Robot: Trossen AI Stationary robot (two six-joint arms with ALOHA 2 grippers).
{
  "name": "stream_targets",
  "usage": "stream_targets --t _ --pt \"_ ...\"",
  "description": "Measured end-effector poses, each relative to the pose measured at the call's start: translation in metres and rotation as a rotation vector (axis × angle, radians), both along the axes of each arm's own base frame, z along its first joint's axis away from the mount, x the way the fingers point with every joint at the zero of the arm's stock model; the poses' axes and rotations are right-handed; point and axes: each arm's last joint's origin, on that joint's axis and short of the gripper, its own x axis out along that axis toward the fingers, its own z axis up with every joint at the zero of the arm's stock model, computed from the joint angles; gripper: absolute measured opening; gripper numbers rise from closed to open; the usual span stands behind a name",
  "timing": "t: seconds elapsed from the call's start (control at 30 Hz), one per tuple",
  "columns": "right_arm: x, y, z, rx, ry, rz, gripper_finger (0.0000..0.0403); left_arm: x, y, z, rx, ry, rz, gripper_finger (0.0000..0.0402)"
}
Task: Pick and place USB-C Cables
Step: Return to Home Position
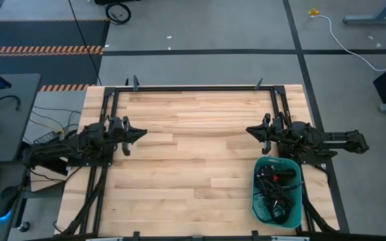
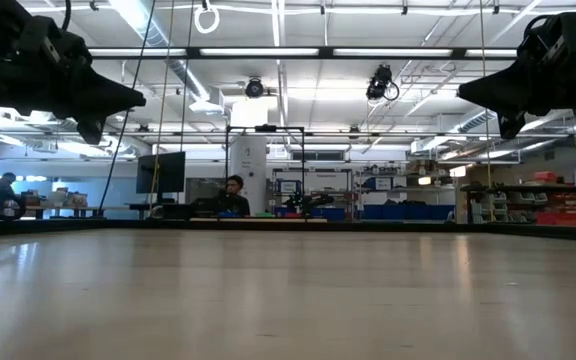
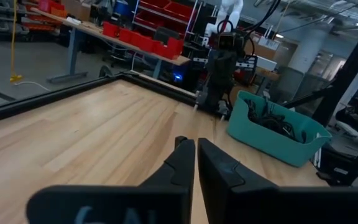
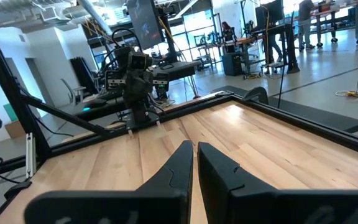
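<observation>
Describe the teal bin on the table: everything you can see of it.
The teal bin is an open rectangular tub, plastic by its look, with rounded corners and a flared rim. It stands upright on the wooden table near its right edge, alongside the right arm. A tangle of black cables lies inside, with a bit of red showing.

My jaws sit closed to a thin slit above the pale wooden plank tabletop (image 3: 92, 134), and across it a teal plastic bin (image 3: 269, 142) holds tangled thin black cables (image 3: 277, 122) beside the other dark robot arm (image 3: 222, 65).
</observation>
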Motion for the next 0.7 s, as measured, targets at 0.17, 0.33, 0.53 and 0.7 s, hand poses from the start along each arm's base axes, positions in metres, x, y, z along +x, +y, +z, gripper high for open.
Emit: stream_targets --t 0.17,0.33,0.53,0.7 --pt "0.0 0.0 0.0 0.0 0.0 0.0 0.0028 0.0 0.0 0.0001 0.001 -0.001 0.0 0.0033" --pt "0.0 0.0 0.0 0.0 0.0 0.0 0.0028 0.0 0.0 0.0001 0.001 -0.001 0.0 0.0032" --pt "0.0 0.0 0.0 0.0 0.0 0.0 0.0028 0.0 0.0 0.0002 0.001 -0.002 0.0 0.0024" --pt "0.0 0.0 0.0 0.0 0.0 0.0 0.0028 0.0 0.0 0.0001 0.001 -0.001 0.0 0.0029"
